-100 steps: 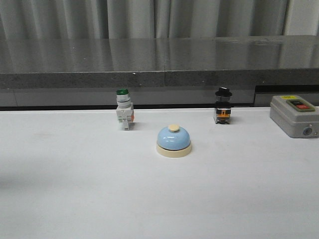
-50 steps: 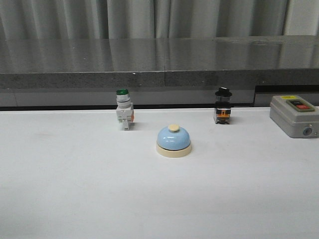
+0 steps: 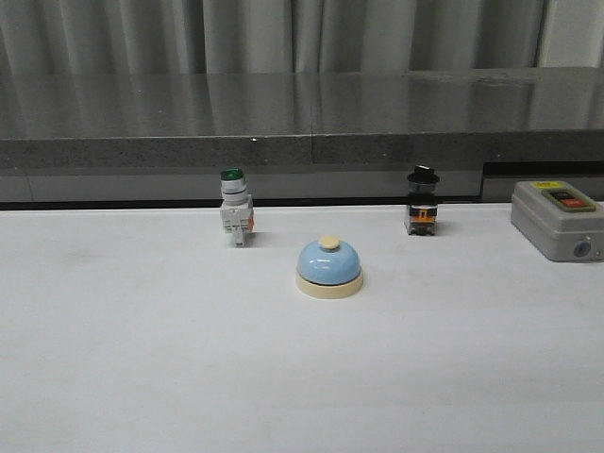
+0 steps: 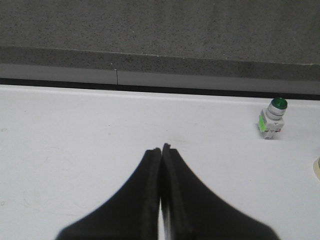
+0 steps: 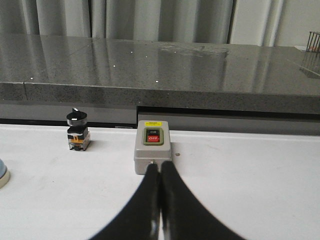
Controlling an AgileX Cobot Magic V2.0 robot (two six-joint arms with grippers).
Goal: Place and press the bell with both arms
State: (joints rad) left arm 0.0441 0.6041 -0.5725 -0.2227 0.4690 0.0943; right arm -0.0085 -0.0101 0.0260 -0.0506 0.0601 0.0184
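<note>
Two arms belong to us, yet neither shows in the front view; we see only the white table (image 3: 142,368) running forward to a long grey stone ledge (image 3: 283,118) with curtains behind it. We judge the table is left bare around the bell so both arms can come in from their own sides without meeting anything.

At the far right edge sits the grey on/off switch box (image 3: 557,219), near the ledge; in the right wrist view it lies just beyond our right gripper (image 5: 160,172), whose two dark fingers are pressed together with nothing between them. Our left gripper (image 4: 161,152) hovers over bare table on the other side, its fingers likewise closed flat against each other and empty. We take these pinched tips as a plain resting pose, though a closed tip would also serve to push a button.

The bell (image 3: 329,267) stands upright near the middle of the table, clear of everything, its cream button facing up. It sits between and slightly in front of the green-capped push-button (image 3: 235,218) on the left and the black-capped switch (image 3: 422,213) on the right, both well apart from it. We judge nothing of the task is yet begun: neither gripper touches the bell
</note>
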